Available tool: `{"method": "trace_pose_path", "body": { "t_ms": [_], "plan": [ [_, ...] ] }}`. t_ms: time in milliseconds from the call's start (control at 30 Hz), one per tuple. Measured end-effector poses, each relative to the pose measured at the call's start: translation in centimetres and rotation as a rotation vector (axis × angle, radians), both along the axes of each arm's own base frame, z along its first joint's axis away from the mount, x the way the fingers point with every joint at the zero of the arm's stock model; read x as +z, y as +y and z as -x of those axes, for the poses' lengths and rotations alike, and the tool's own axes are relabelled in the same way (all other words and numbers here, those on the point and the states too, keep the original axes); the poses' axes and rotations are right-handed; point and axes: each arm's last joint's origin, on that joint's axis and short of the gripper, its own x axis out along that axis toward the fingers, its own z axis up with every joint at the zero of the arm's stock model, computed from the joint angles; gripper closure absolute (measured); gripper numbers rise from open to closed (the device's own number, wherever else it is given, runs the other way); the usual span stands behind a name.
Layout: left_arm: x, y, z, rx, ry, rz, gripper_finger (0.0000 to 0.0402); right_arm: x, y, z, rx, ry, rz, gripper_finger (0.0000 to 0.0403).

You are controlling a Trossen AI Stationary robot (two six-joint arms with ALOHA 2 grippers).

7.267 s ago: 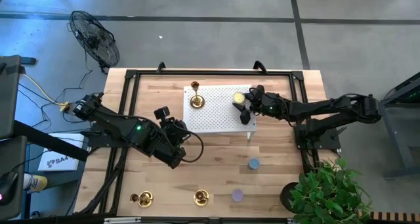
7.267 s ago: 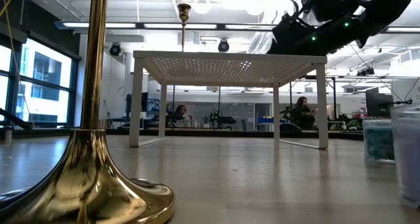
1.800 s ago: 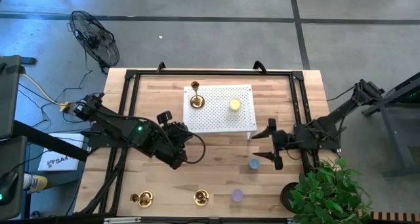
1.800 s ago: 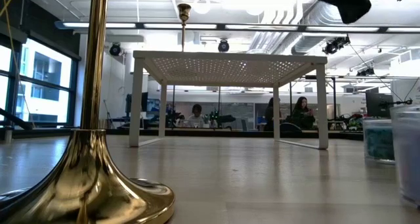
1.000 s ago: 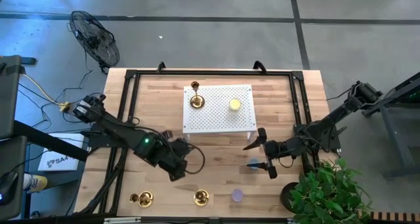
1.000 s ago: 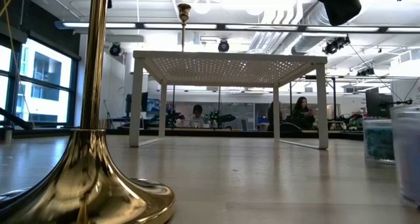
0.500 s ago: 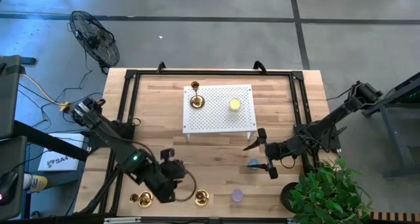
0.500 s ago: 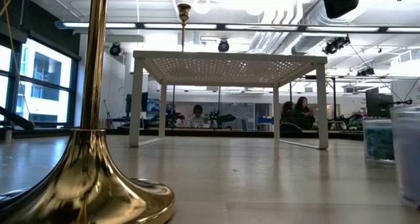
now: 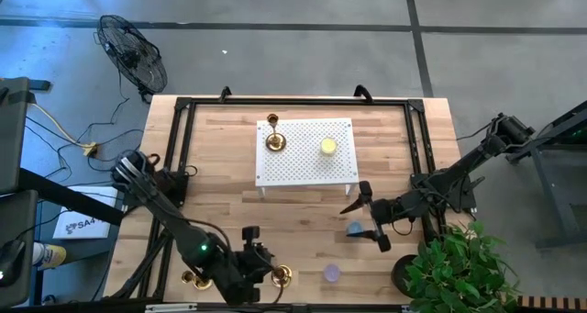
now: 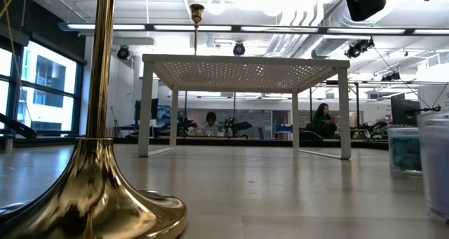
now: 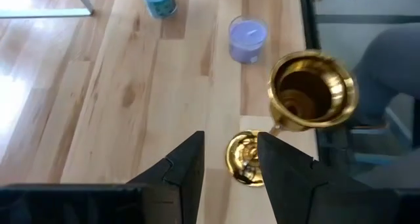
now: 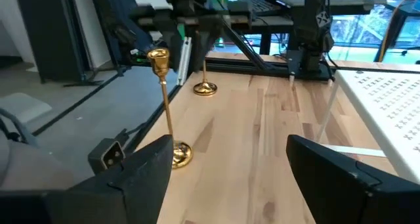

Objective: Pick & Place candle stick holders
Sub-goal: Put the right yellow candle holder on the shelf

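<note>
While the left gripper (image 11: 230,161) stands part open, empty, a brass candlestick (image 11: 289,122) stands just ahead of its fingers; the right gripper (image 9: 365,217) gapes wide, empty.

- A robotics lab or test bay in an open-plan workplace, not a home.
- The wooden table (image 9: 220,166) stands on a bare grey concrete floor (image 9: 303,47) crossed by dark lines, ringed by a black metal frame (image 9: 179,106).
- A floor fan (image 9: 133,54) and loose cables (image 9: 55,125) lie beyond the table's left edge.
- The low view shows exposed ceiling ducts (image 10: 316,18), strip lights, large windows (image 10: 42,78) and people seated at desks (image 10: 324,116) with monitors.
</note>
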Motion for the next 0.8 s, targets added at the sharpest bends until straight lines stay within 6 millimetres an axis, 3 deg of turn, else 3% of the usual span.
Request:
{"method": "trace_pose_path", "body": {
  "t_ms": [333,600,800],
  "plan": [
    [-0.6,-0.8,-0.1,0.004,0.036,0.102,0.0264,0.3,0.7,0.4,0.043,-0.036,0.005,0.0111],
    [-0.6,-1.3,0.4,0.018,0.017,0.096,0.0264,0.3,0.7,0.4,0.03,-0.045,0.031,0.0111],
    [-1.7,-1.6,0.0,0.034,0.046,0.099,0.0264,0.3,0.8,0.4,0.034,-0.05,0.048,0.0111]
  ]
}}
